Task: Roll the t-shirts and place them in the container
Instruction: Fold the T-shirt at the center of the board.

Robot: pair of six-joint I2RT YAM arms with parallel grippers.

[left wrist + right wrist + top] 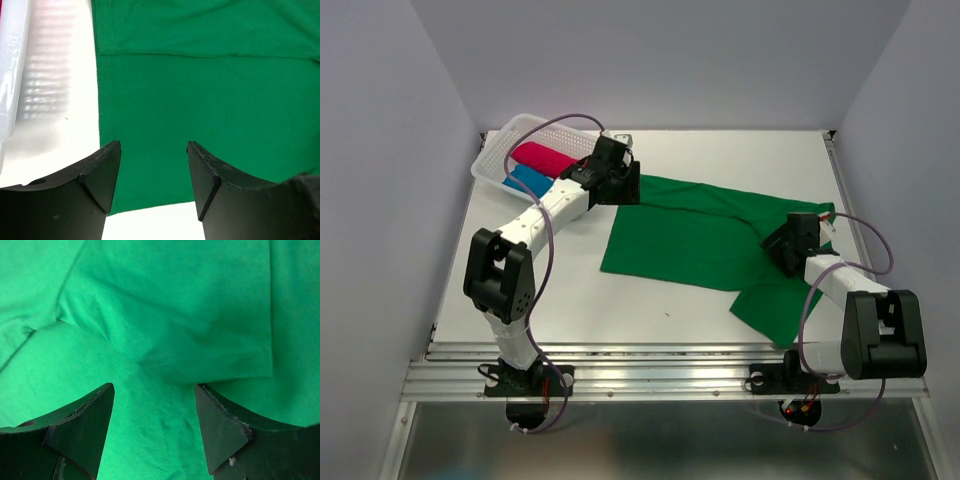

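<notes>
A deep green t-shirt lies spread flat across the middle of the table, one sleeve reaching toward the near right. My left gripper hovers over its far left corner, jaws open and empty; in the left wrist view the green t-shirt and its hem edge show between them. My right gripper stands open above the shirt's right side, with only green cloth and a folded layer under the gap. A crimson-pink t-shirt and a bright blue t-shirt lie rolled in the basket.
A white plastic lattice basket sits at the far left corner, its side wall visible in the left wrist view. Grey walls enclose the table on three sides. A metal rail runs along the near edge.
</notes>
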